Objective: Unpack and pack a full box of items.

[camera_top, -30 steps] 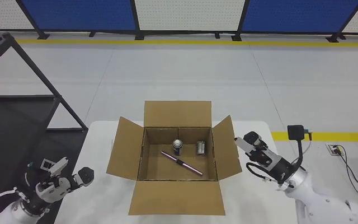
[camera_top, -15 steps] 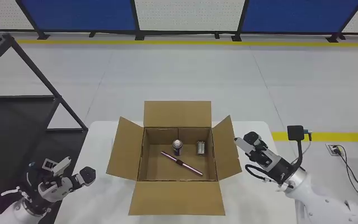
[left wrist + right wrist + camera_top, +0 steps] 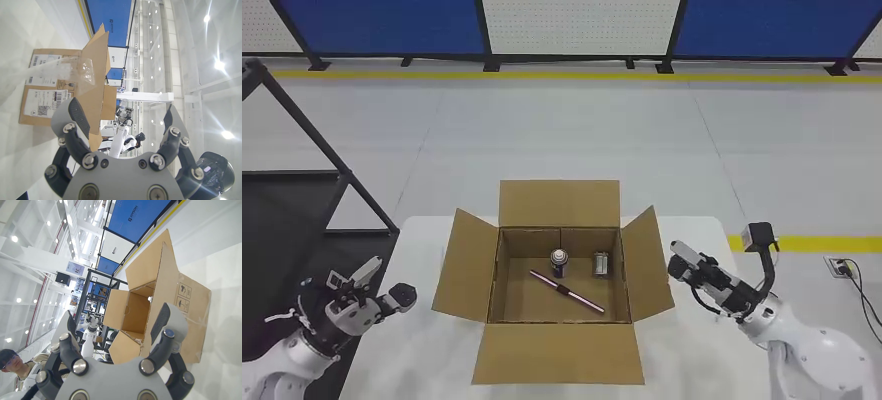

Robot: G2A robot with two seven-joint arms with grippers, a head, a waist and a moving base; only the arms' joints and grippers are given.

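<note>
An open cardboard box (image 3: 559,352) stands in the middle of the white table (image 3: 427,345), all its flaps folded out. Inside lie a thin pink and dark rod (image 3: 567,291), a small dark bottle with a pale cap (image 3: 559,261) and a small silvery can (image 3: 601,264). My left gripper (image 3: 402,296) hovers low to the left of the box, open and holding nothing; in the left wrist view the labelled box wall (image 3: 47,89) lies left of the gap between its fingers. My right gripper (image 3: 679,262) sits close to the right flap, open and holding nothing, facing the box (image 3: 189,306).
A black metal rack (image 3: 302,200) stands off the table's left side. A strip of clear tape (image 3: 83,70) hangs loose from the box's left wall. White tabletop shows on both sides of the box, with grey floor beyond.
My left gripper has shifted slightly toward the box. The right arm's wrist has turned and come down a little. The box and its contents have not moved.
</note>
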